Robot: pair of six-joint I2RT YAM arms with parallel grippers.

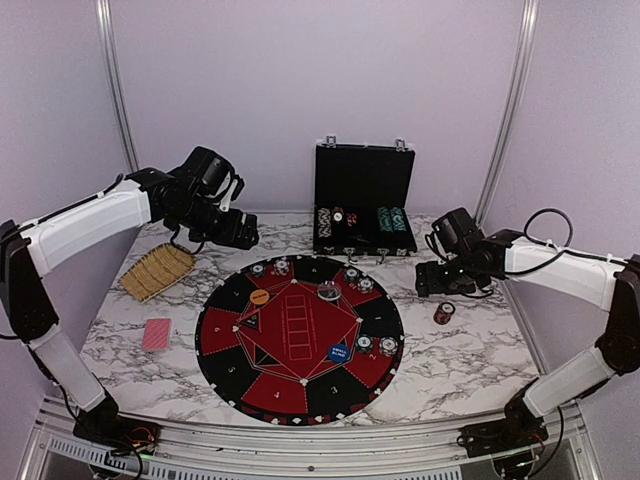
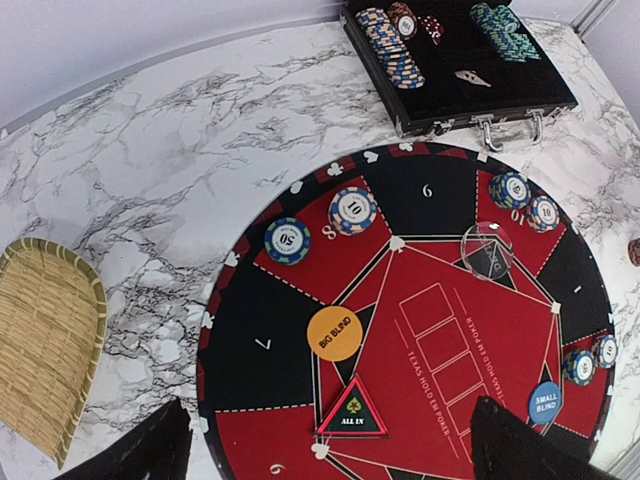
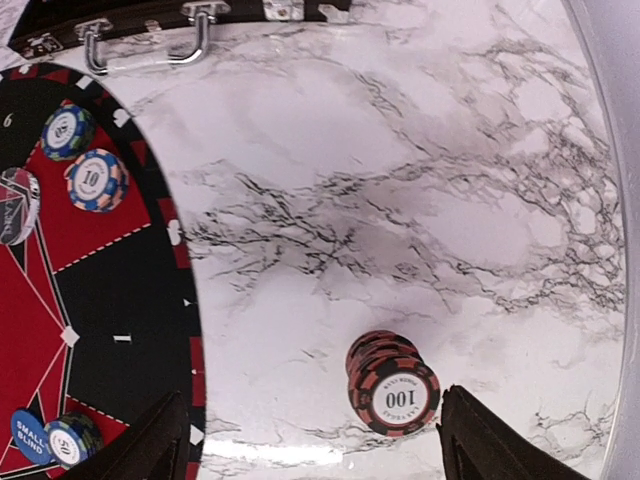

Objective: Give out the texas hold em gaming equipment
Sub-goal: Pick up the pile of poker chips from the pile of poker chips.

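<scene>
Dark red poker chips [image 3: 393, 385] sit stacked on the marble table [image 3: 450, 200], just off the mat's [image 1: 300, 335] 3 o'clock edge. I see my right gripper [image 1: 432, 279] near them, jaws apart. My left gripper [image 1: 238, 230] hangs at the mat's 11 o'clock, jaws wide, holding nothing.

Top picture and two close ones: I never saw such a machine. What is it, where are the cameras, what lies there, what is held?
Two robot arms stand at a marble table. One camera looks down from above; one sits on each wrist, showing its own fingers. On the table: a round poker mat with chips and blind discs, an open black case of chips, a woven tray, red-backed cards, a dark red chip stack. Left gripper and right gripper are open, holding nothing.
</scene>
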